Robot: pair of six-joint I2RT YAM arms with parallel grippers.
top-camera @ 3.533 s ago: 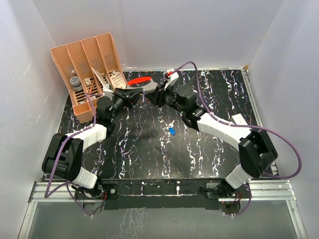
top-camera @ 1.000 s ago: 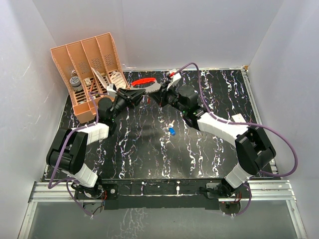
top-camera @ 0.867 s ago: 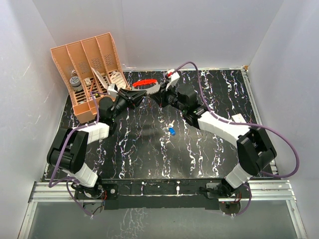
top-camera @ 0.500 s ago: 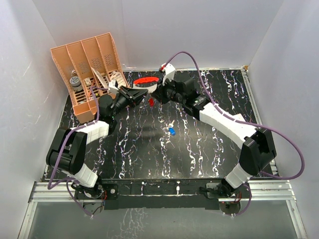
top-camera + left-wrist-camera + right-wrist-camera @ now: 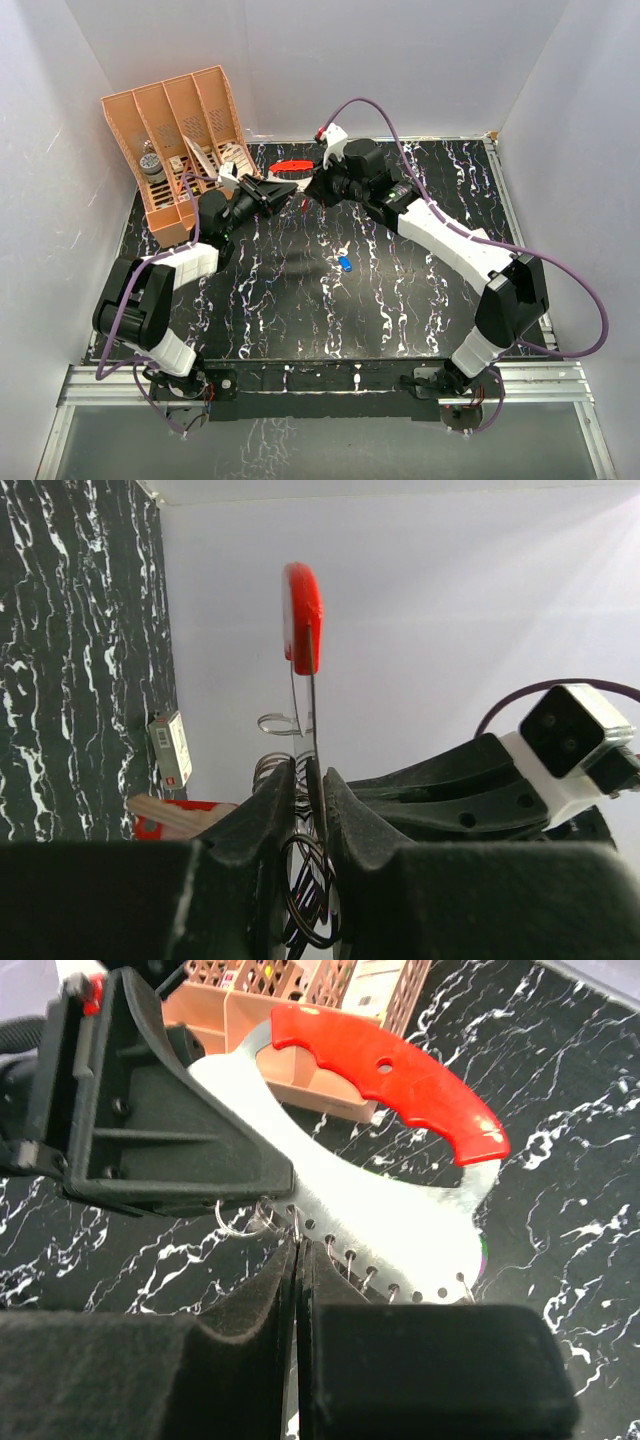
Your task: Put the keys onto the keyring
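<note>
L hand (image 5: 309, 780) w/ keyring (image 5: 302, 618)

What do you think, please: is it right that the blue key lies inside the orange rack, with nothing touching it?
Not quite: the blue key lies on the table, not inside the orange rack, with nothing touching it, as the top view shows.

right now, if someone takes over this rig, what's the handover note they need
Left tool: shut on the keyring, gripping its grey tag, held up.
Right tool: shut, tips at the tag's holed edge beside small wire rings; no key visible in it.
Blue key: loose on the table, mid-field. Red key: hanging at the rings.
Done: keyring gripped. Left: thread the blue key.
</note>
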